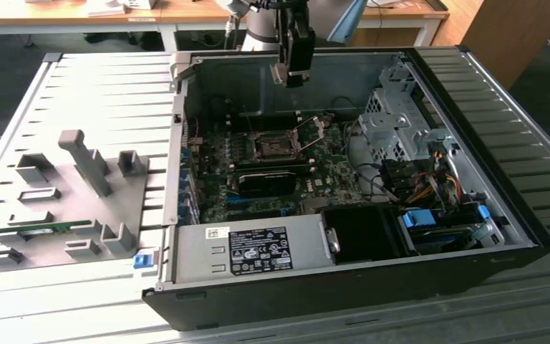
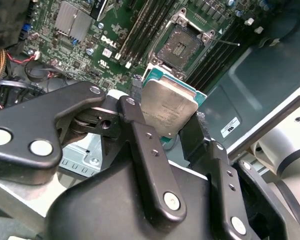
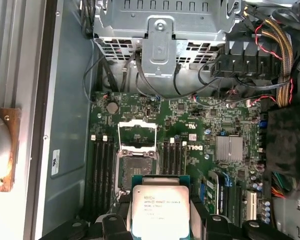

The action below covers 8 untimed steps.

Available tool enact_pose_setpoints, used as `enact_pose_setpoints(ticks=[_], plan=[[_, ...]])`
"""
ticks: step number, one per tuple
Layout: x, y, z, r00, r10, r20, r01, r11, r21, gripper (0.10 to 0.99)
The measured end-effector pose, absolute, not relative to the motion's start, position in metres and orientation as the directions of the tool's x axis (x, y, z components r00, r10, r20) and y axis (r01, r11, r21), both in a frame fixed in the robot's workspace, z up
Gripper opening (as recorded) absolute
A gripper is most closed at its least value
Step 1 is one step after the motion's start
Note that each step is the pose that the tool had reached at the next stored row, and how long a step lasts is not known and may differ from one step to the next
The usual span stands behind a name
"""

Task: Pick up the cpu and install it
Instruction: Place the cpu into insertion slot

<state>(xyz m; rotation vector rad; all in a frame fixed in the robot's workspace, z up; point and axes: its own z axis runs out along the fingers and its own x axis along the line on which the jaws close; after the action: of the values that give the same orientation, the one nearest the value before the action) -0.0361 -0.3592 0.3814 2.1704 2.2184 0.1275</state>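
Observation:
My gripper hangs over the back part of the open computer case, above the motherboard. It is shut on the cpu, a flat square chip with a silver-grey metal top and a greenish rim, held by its edges between the two black fingers. In the first wrist view the cpu is just short of the dark square socket, whose hinged metal frame stands lifted open. The bare socket sits near the middle of the green board, below the gripper.
Memory slots flank the socket. A metal drive cage and cable bundles fill the case on the exterior view's right. A grey power supply and a black duct lie at the front. A grey holder fixture stands outside.

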Motion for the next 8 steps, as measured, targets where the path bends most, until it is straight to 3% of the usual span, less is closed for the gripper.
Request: enact_pose_setpoints(ticks=[8], plan=[[-0.0361, -0.3588, 0.3739, -0.023, 0.999, 0.031, 0.996, 0.02, 0.087, 0.541]])
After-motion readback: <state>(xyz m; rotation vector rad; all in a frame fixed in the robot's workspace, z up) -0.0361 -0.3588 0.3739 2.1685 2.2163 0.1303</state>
